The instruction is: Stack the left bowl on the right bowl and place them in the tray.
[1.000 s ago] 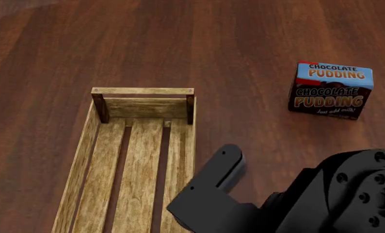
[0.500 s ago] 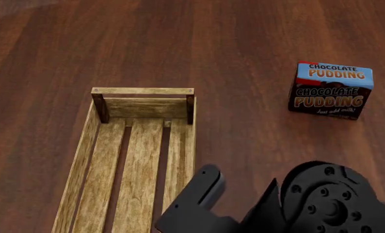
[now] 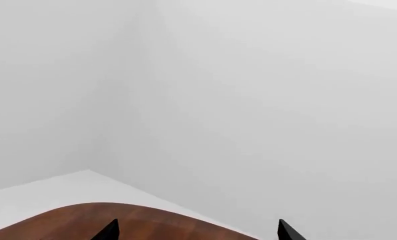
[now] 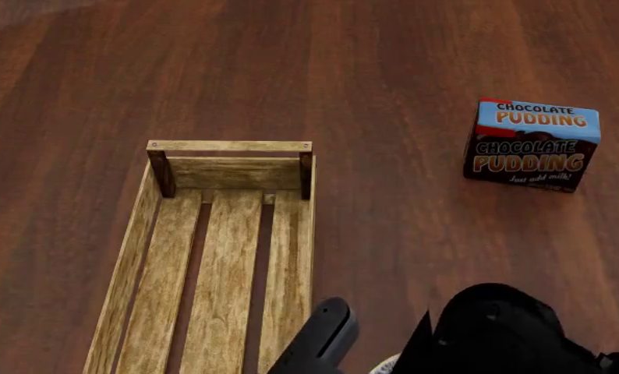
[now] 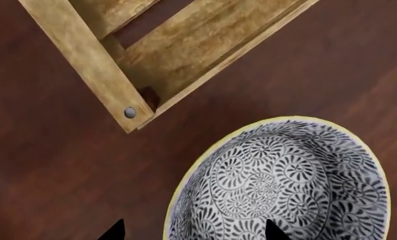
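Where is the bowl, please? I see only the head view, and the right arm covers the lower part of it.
Observer: The right wrist view shows a patterned bowl on the table, directly under the right gripper.
Operator: Is it inside the tray?
Observer: No. It sits on the table just outside a corner of the tray, with bare table between them.
Operator: Are the right fingers closed on it?
Observer: No. Both fingertips are apart; one tip shows over the bowl's inside, the other over the table outside its rim.
Operator: And the left gripper?
Observer: The left gripper is open too, pointing at a white wall past the table edge.
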Tool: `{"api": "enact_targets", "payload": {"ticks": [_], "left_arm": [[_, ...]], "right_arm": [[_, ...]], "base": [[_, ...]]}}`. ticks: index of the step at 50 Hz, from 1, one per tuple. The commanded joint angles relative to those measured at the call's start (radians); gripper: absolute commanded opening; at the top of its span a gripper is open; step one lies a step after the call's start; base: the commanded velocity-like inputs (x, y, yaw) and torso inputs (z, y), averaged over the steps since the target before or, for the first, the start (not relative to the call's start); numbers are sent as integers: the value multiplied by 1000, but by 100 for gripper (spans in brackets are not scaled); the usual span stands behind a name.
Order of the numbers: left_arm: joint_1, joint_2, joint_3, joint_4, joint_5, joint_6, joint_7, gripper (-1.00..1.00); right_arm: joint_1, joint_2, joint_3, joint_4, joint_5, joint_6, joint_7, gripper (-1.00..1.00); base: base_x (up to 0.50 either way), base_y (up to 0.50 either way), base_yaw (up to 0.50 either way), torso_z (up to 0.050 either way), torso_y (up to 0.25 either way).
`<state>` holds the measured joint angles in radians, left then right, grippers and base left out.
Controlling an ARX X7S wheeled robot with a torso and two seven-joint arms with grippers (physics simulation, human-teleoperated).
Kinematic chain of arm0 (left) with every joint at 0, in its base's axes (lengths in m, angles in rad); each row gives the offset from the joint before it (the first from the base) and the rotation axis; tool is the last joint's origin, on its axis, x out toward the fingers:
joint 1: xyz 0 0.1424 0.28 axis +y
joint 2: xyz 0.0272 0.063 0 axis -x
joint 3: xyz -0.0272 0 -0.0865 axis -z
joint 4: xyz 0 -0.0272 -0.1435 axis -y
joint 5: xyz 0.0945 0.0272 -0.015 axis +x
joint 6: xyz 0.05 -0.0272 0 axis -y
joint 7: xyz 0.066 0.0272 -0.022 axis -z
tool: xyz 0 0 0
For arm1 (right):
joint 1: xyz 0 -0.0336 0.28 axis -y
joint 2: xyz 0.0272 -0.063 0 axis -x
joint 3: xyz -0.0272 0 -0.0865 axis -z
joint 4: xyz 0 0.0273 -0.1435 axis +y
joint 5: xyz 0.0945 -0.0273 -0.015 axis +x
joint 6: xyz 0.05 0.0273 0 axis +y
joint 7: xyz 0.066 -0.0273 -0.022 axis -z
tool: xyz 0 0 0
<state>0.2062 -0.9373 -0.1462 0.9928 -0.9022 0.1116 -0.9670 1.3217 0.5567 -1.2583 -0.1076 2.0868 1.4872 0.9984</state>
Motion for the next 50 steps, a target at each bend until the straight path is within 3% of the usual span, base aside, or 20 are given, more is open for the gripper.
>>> {"api": "enact_targets", "payload": {"ticks": [1, 50], "left_arm": [[-4, -3, 6, -2, 0, 3, 0, 100], [0, -6, 12, -12, 2, 23, 2, 100]], "right_arm": [[-38, 11, -17, -17, -47, -4, -40, 100], [-123, -37, -110, 63, -331, -37, -295, 100]], "base": [[0, 0, 0, 0, 0], [0, 0, 0, 0, 0]]}}
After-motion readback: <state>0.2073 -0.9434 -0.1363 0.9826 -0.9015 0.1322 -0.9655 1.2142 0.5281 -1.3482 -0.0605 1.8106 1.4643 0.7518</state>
